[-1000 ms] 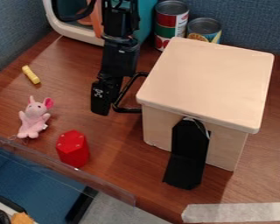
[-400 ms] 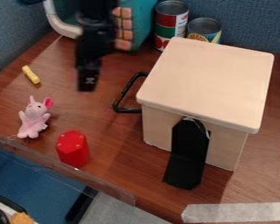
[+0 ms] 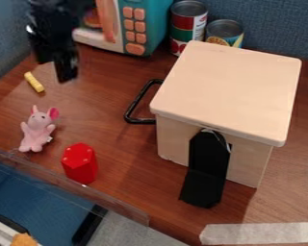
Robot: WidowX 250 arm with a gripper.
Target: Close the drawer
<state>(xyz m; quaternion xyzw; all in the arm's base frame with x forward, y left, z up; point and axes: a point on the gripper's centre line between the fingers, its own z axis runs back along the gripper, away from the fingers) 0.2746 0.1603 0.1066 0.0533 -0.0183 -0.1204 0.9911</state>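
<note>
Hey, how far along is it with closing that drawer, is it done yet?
Done, it seems: no drawer sticks out past the lid on the side of the wooden box where the black handle is. In hand: the claw hangs to the upper left, apart from the handle. Left: probably nothing, though the lid hides much of that side, so a small gap can't be ruled out.

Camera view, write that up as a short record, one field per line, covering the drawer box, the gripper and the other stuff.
box: pale wood, lid on top
handle: black, at the box's left side
drawer: looks closed, though its front is hidden
gripper: upper left, away from the handle
front left: pink plush mouse, red block
behind box: two cans
</note>
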